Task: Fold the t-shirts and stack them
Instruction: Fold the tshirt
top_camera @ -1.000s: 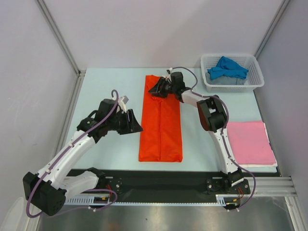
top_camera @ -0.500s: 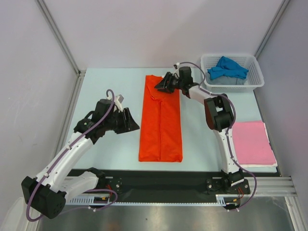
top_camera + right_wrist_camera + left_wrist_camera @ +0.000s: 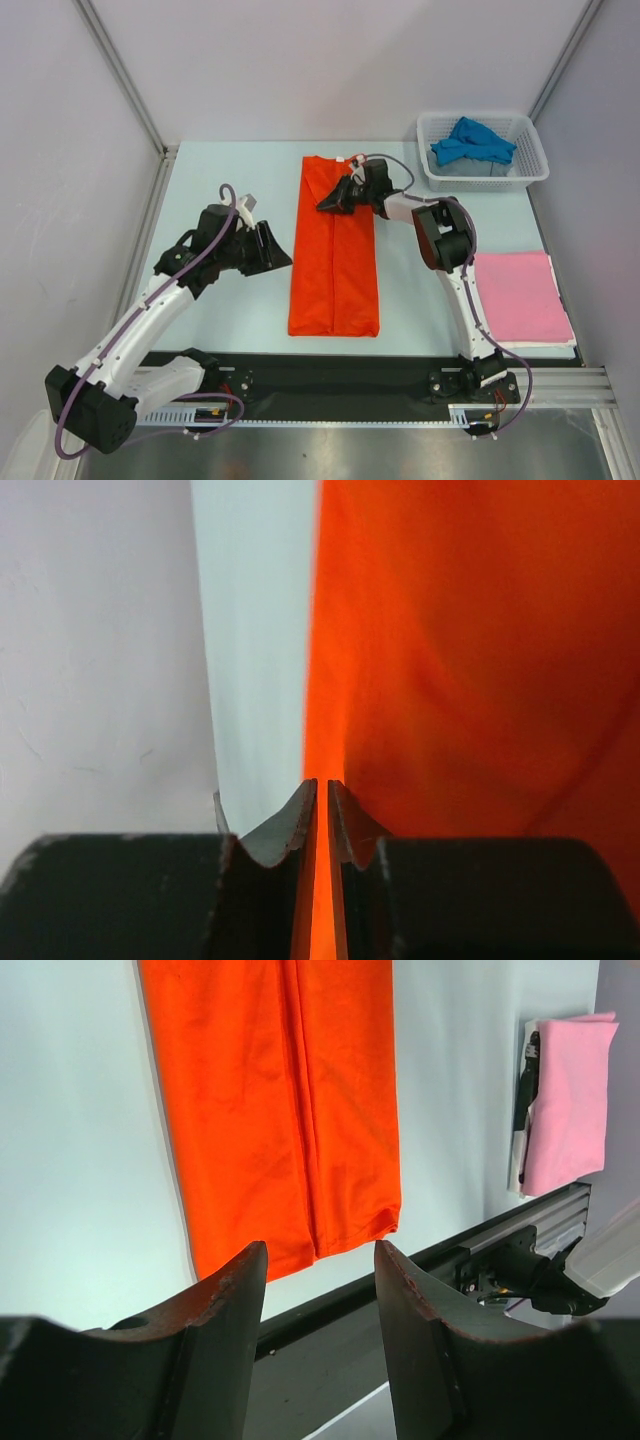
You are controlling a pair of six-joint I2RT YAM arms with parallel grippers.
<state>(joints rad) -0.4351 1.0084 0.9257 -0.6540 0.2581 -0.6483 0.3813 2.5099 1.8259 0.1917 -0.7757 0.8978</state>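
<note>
Three t-shirts show in the top view. The orange-red t-shirt (image 3: 335, 255) lies flat in the middle of the table (image 3: 220, 170), folded into a long narrow strip that runs from the far side toward the near edge. The pink t-shirt (image 3: 520, 295) sits folded at the table's right near corner, well apart from the orange-red one. The blue t-shirt (image 3: 470, 140) lies crumpled in the white mesh basket (image 3: 535, 165) at the far right. The right gripper (image 3: 324, 205) is low over the far part of the strip, near its middle fold. The left gripper (image 3: 281, 255) hangs just left of the strip, apart from the cloth.

In the left wrist view, the left gripper (image 3: 320, 1255) has its two fingers (image 3: 225, 1305) spread wide with nothing between them. Past them is the near end of the orange-red t-shirt, with its centre fold line plain to see. The pink t-shirt (image 3: 565, 1100) shows at the far right, beside the black rail (image 3: 430, 1270) along the table edge.

In the right wrist view, the right gripper (image 3: 322, 798) has its fingers pressed almost together on a thin ridge of the orange-red t-shirt. A sliver of orange cloth shows in the narrow slot between them. The rest of the shirt fills the right half of the view, and a pale strip of table lies to its left.
</note>
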